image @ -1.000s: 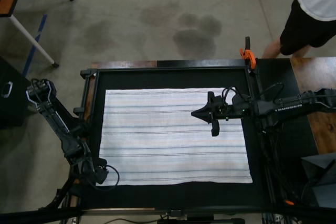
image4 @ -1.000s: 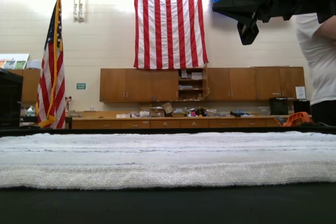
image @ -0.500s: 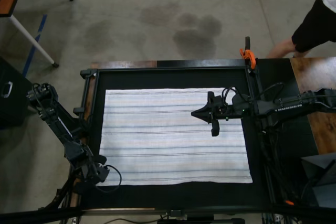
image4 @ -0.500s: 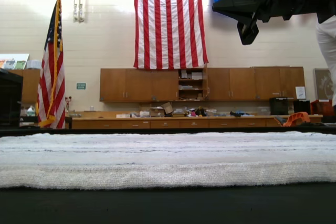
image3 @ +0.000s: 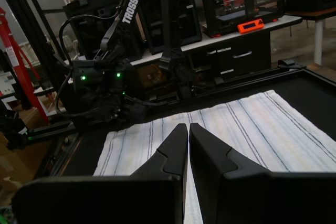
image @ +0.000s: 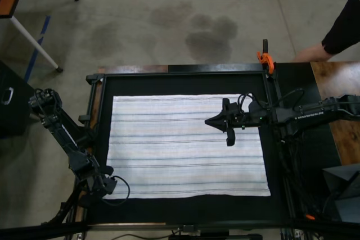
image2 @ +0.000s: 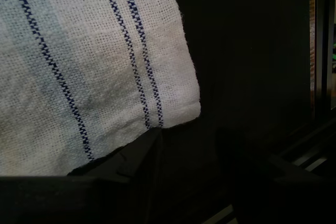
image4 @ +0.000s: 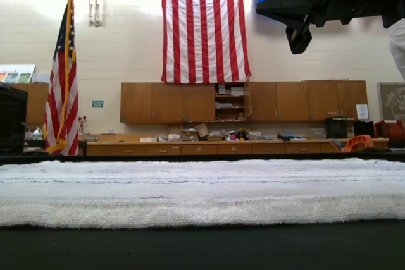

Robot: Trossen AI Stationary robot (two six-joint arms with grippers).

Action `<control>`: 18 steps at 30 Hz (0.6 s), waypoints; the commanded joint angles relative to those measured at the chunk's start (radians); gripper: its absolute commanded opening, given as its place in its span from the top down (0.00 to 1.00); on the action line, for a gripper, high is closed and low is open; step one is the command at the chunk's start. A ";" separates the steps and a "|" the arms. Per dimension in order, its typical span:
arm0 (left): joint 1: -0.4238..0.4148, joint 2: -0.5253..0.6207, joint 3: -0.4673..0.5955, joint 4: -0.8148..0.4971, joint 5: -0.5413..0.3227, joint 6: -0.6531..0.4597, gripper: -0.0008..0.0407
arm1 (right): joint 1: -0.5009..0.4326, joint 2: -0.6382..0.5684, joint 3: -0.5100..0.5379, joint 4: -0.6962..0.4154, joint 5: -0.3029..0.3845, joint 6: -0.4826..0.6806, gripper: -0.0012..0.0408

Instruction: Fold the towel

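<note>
The towel (image: 188, 144) lies flat, long axis across the top view. The left gripper (image2: 149, 153) sits at its near-left corner — jaw state unclear. The right gripper (image: 216, 122) hovers above — narrow, holding nothing.

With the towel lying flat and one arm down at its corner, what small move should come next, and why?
Probably the left gripper should ease onto the towel corner and pinch it. The towel lies flat and unfolded on the black mat; that corner sits just ahead of the gripper, ungrasped. The right gripper hangs shut above the cloth.

The towel (image: 185, 144) is white with thin dark stripes in groups, lying on a black table (image: 185, 209).
</note>
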 commanded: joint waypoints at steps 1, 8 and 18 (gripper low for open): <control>0.000 -0.001 0.006 0.000 -0.003 -0.003 0.63 | 0.000 0.000 0.000 0.000 0.000 0.000 0.97; 0.000 0.000 0.020 -0.029 -0.020 0.008 0.63 | 0.000 0.000 0.000 0.000 0.000 0.000 0.97; 0.000 0.000 0.018 -0.035 -0.093 -0.001 0.63 | 0.000 0.000 0.000 0.000 0.000 -0.001 0.97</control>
